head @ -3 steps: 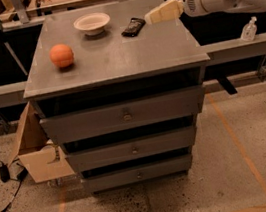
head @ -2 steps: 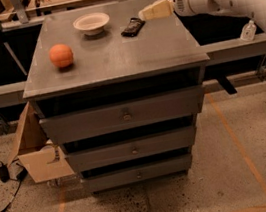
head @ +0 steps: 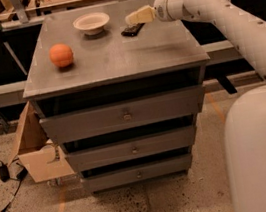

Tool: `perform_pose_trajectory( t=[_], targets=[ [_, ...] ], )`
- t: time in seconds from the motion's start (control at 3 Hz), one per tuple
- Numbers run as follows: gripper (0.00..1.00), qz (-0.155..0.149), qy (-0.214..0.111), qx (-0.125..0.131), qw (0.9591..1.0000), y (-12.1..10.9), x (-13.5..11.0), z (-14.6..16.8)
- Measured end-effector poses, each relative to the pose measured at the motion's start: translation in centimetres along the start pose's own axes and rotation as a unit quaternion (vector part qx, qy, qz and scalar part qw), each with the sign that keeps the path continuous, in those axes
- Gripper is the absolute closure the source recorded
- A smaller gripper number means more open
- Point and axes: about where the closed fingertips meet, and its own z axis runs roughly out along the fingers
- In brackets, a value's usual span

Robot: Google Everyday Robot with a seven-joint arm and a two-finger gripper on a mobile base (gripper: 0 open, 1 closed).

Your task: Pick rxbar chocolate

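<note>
Jaws on my gripper (head: 132, 18): I cannot tell their spread.
It hangs just above the rxbar chocolate (head: 132, 29), at the desk's (head: 115, 60) 1 o'clock.

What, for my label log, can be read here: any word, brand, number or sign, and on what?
No text can be read.
rxbar chocolate: any print on its dark wrapper is too blurred to read.
bowl, orange, drawers, cardboard box: no text shows.
gripper, close above the bar: no marking shows.
</note>
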Motion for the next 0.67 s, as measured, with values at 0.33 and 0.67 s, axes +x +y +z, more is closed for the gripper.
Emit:
perform_pose_trajectory(
  t=[0.33,0.67],
  targets=[
    [0.00,0.010,0.015,-0.012,0.9998,1.1,1.2,3.5],
    [0.00,0.012,0.035,-0.013,0.9992,1.9,2.5,6.0]
  ],
)
